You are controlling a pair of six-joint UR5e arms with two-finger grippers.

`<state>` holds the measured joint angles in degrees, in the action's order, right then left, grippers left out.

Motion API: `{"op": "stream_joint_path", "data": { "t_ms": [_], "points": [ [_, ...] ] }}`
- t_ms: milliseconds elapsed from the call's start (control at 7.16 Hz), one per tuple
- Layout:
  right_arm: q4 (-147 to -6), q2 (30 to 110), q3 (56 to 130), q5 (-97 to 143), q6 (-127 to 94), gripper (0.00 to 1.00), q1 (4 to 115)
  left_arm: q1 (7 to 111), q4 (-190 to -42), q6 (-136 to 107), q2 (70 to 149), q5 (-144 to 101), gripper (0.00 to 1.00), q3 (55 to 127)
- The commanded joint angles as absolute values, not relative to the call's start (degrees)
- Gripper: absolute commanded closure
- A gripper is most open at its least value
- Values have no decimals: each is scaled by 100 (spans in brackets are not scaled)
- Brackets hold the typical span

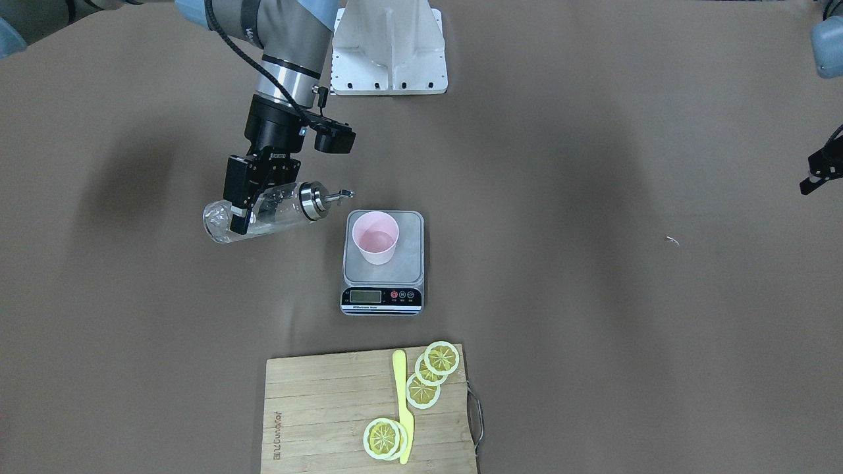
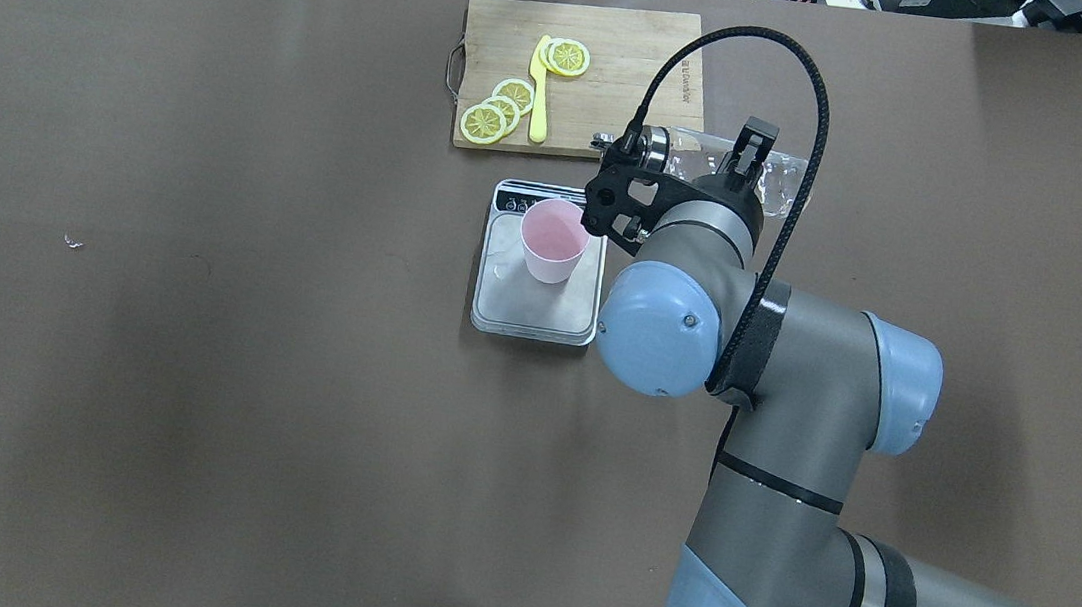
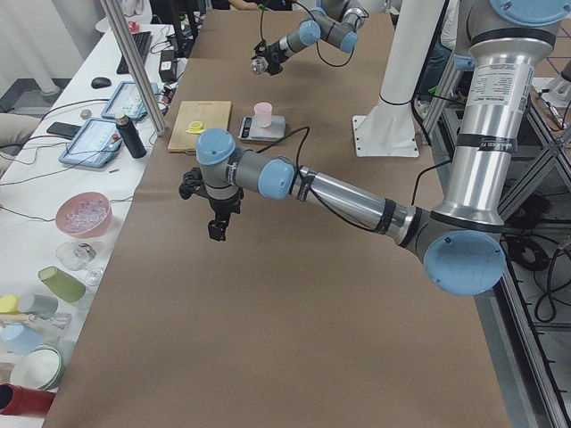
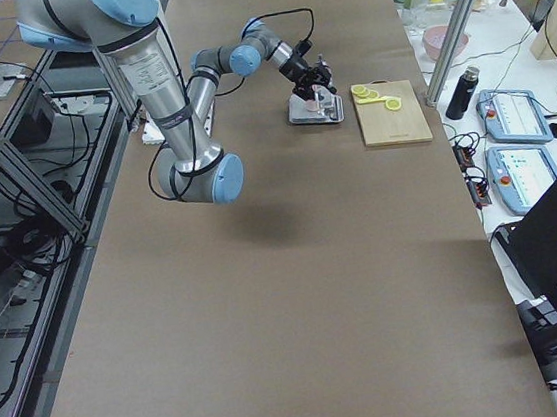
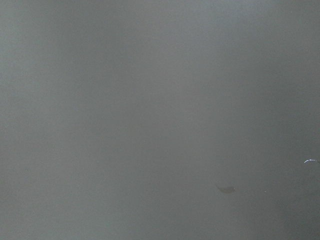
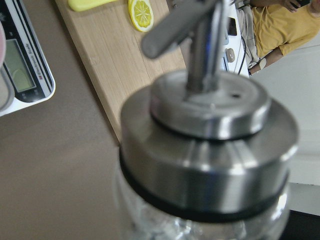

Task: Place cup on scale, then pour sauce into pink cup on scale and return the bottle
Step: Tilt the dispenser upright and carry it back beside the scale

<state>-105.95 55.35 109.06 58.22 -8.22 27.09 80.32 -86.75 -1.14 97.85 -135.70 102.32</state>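
Note:
The pale pink cup (image 1: 375, 238) stands upright on the steel plate of the scale (image 1: 409, 255), toward the plate's back. My right gripper (image 1: 245, 218) is shut on the clear glass bottle (image 1: 275, 214) and holds it on its side above the table. Its metal spout (image 1: 332, 195) points at the scale and ends just short of the cup's rim. The right wrist view is filled by the bottle's cap (image 6: 207, 145), with the scale's display (image 6: 20, 70) at the left. My left gripper (image 1: 820, 174) shows only partly at the view's edge, far from the scale; I cannot tell whether it is open.
A wooden cutting board (image 1: 316, 408) with lemon slices (image 1: 431, 372) and a yellow knife (image 1: 402, 401) lies on the operators' side of the scale. The white robot base (image 1: 388, 49) stands behind it. The left wrist view shows only brown table.

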Motion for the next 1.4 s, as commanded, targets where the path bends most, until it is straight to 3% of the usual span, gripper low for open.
{"op": "stream_joint_path", "data": {
  "t_ms": [0, 419, 838, 1257],
  "points": [
    [-10311, 5546, 10916, 6073, -1132, 100, 2769, 8042, -8675, -114, 9800, -13570, 2, 10230],
    [-9734, 5590, 10916, 6091, -1317, 100, 2821, 8042, -8675, -114, 9826, -13562, 2, 10239],
    [-8170, 6177, 10934, 6958, -1914, 100, 3286, 8051, -8684, -106, 9835, -13562, 2, 10239],
    [-7491, 6502, 10934, 7066, -2618, 100, 3419, 8086, -8841, -97, 9782, -13535, 2, 10213]
  ]
}}
